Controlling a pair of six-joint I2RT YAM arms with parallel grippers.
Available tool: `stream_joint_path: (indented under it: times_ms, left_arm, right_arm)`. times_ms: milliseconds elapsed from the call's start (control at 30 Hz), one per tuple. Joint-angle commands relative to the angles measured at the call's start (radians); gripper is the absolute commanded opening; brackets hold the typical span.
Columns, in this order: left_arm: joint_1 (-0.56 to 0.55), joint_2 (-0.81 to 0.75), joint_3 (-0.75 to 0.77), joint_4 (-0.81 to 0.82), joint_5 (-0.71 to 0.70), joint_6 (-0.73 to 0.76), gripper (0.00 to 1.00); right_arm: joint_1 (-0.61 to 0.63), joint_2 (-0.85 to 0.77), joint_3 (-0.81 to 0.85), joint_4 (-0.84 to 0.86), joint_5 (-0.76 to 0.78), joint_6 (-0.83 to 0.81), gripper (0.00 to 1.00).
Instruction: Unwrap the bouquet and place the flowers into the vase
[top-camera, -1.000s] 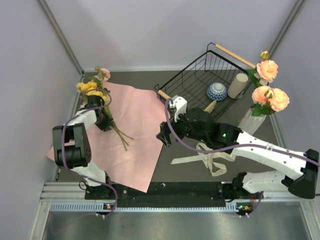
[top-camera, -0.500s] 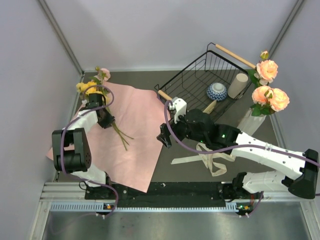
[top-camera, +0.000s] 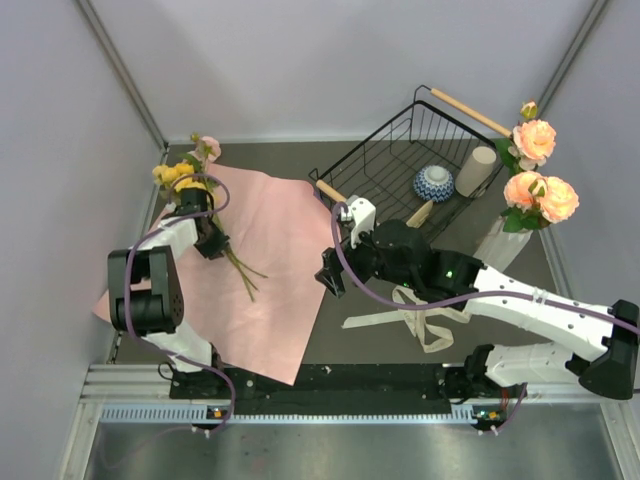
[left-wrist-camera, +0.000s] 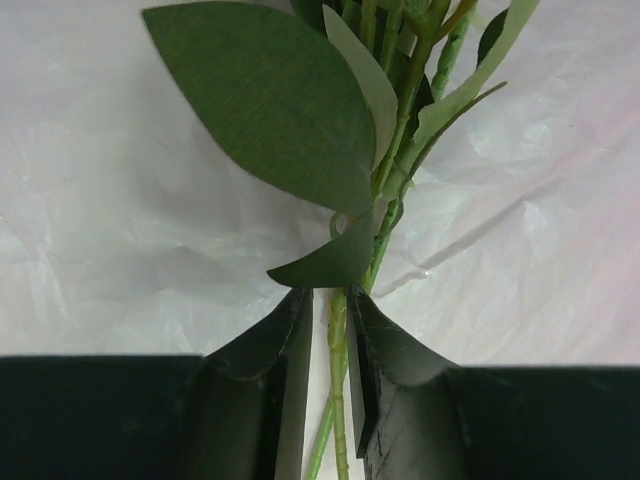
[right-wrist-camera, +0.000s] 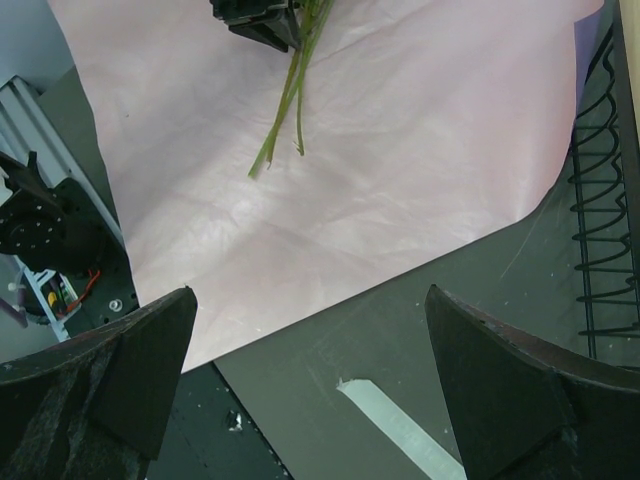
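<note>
The bouquet is unwrapped: its lilac-pink wrapping paper (top-camera: 275, 290) lies flat on the table. On its far left lie flowers with yellow clusters (top-camera: 178, 175) and a pink bloom (top-camera: 210, 148). My left gripper (top-camera: 208, 243) is slightly open around their green stems (left-wrist-camera: 338, 350), just below a large leaf (left-wrist-camera: 270, 100). Past the jaws the stem ends (right-wrist-camera: 285, 110) rest on the paper. The white ribbed vase (top-camera: 500, 243) stands at the right and holds peach roses (top-camera: 540, 195). My right gripper (right-wrist-camera: 310, 290) hangs wide open and holds nothing, over the paper's right edge.
A black wire basket (top-camera: 385, 150) at the back holds a blue-and-white bowl (top-camera: 433, 184) and a cream cup (top-camera: 477, 171). The cream ribbon (top-camera: 425, 320) lies loose on the dark table beneath my right arm. Grey walls close in the left, back and right.
The left arm shifted slightly at the stems and its jaws stayed slightly open. The flowers and the right arm have barely moved.
</note>
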Motion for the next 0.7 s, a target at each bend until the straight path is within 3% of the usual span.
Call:
stream_joint_path:
  times_ms: [0, 300, 400, 500, 667]
  left_arm:
    - [0.000, 0.038, 0.038, 0.005, -0.003, -0.003, 0.26]
    - [0.000, 0.068, 0.038, 0.000, -0.044, 0.003, 0.21]
    - [0.000, 0.064, 0.038, 0.000, -0.052, 0.003, 0.12]
    - [0.000, 0.019, 0.044, -0.013, -0.073, 0.020, 0.01]
    - [-0.003, -0.157, 0.063, -0.047, -0.130, 0.066, 0.00]
  right_arm:
    - [-0.005, -0.031, -0.001, 0.044, 0.012, -0.005, 0.99]
    - [-0.003, -0.046, -0.015, 0.053, 0.019, -0.012, 0.99]
    - [-0.002, -0.046, -0.017, 0.058, 0.015, -0.017, 0.99]
    - [-0.005, -0.048, -0.012, 0.056, 0.007, -0.017, 0.99]
    - [-0.003, -0.045, 0.003, 0.056, 0.008, -0.028, 0.99]
